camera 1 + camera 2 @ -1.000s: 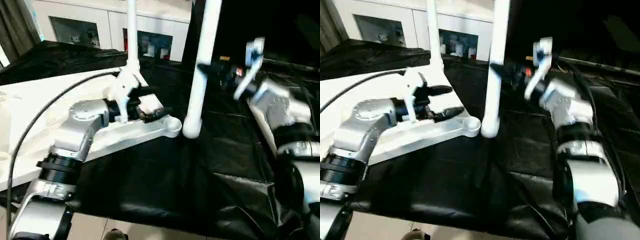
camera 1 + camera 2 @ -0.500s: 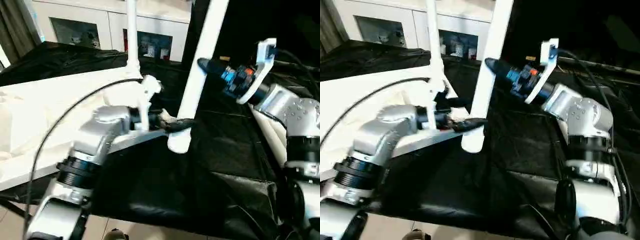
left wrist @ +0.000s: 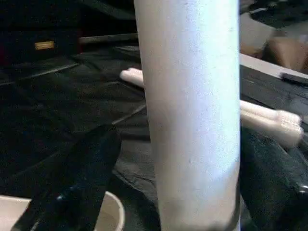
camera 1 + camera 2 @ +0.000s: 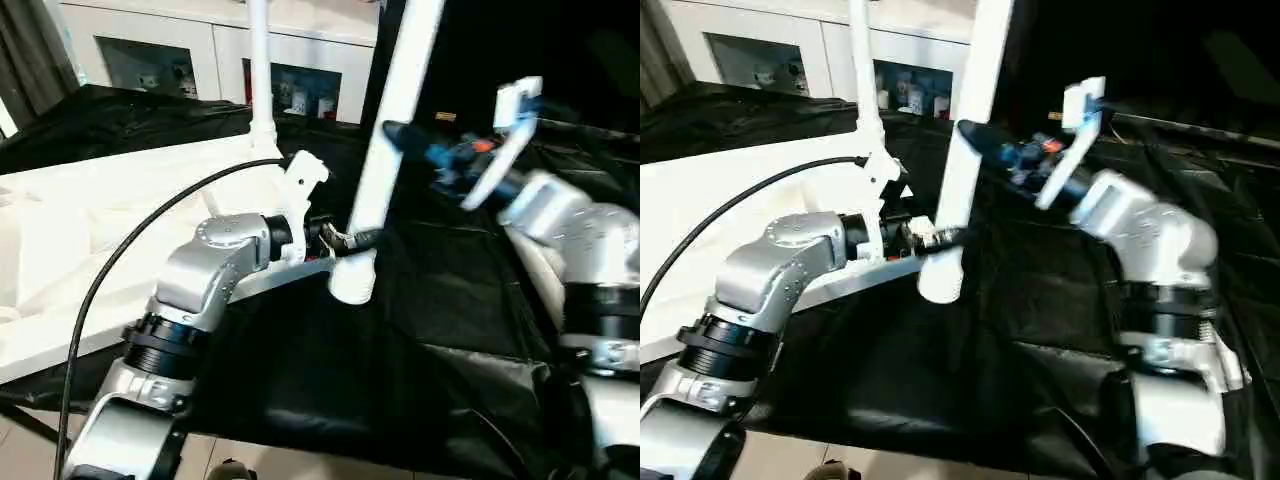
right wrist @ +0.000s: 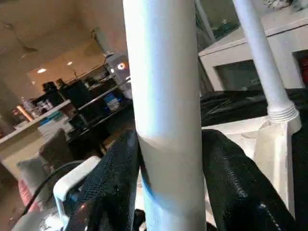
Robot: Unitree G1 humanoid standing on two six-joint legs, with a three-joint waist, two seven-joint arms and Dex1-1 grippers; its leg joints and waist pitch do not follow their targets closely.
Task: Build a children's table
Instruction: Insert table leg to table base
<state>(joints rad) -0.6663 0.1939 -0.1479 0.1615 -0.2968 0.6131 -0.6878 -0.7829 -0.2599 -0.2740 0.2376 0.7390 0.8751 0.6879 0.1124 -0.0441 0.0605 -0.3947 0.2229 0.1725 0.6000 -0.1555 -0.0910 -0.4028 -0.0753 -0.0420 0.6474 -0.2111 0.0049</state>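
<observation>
Already one leg (image 4: pixel 261 70) stands in the tabletop (image 4: pixel 90 215). Right gripper (image 5: pixel 166 159) clamps the second leg (image 4: pixel 385 150); left gripper (image 3: pixel 187 192) straddles it loosely, unseated.

Black cloth and a white cabinet behind it

A creased black cloth (image 4: pixel 400 340) covers the work surface. Beyond its far edge stands a white cabinet (image 4: pixel 220 45) with glass-fronted compartments (image 4: pixel 290 90) holding small items too small to tell. A dark curtain (image 4: pixel 30 55) hangs at the far left, beside the cabinet.
</observation>
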